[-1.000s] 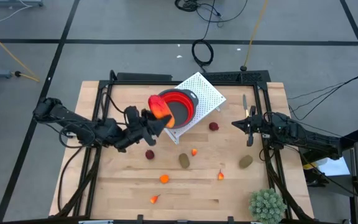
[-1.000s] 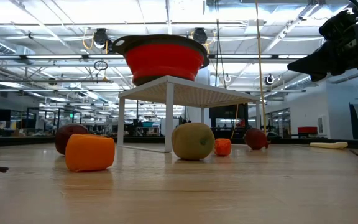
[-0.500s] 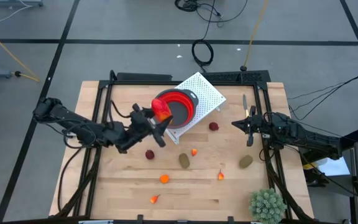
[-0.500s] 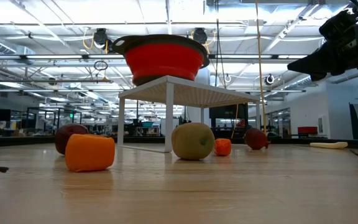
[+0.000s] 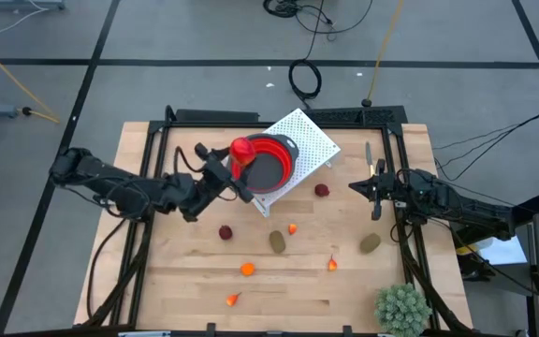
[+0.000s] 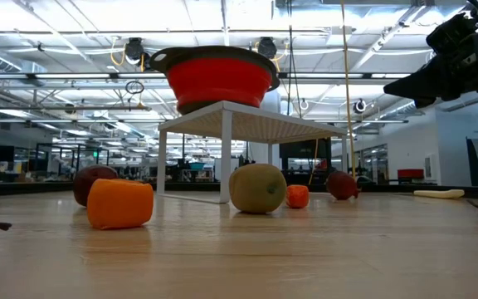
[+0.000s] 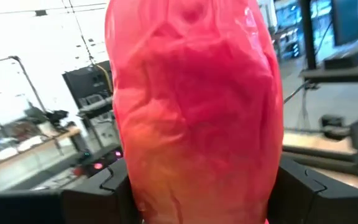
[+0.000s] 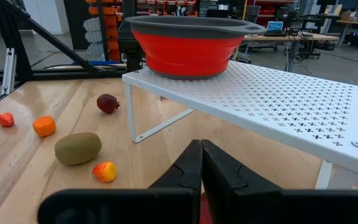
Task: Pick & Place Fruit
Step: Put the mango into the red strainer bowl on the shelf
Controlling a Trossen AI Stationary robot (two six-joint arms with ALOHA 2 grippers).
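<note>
Left gripper [image 5: 234,174] clamps long red-orange fruit [image 5: 241,154], wrinkled, red fading orange, at bowl [image 5: 271,163] rim. Right gripper [image 5: 374,183] closed, empty, near desk's right edge.

Pale wooden table [image 5: 344,281] of planks, matt, fine grain. White perforated metal shelf [image 8: 278,99], smooth painted finish. Red bowl [image 8: 188,53], soft matt plastic or silicone look, grey rim. Red-orange fruit piece [image 7: 194,112] wrinkled, slightly glossy. Brown-green oval [image 8: 78,149] dull, fuzzy-looking.

Bright overhead lighting, blurred left-wrist close-up
</note>
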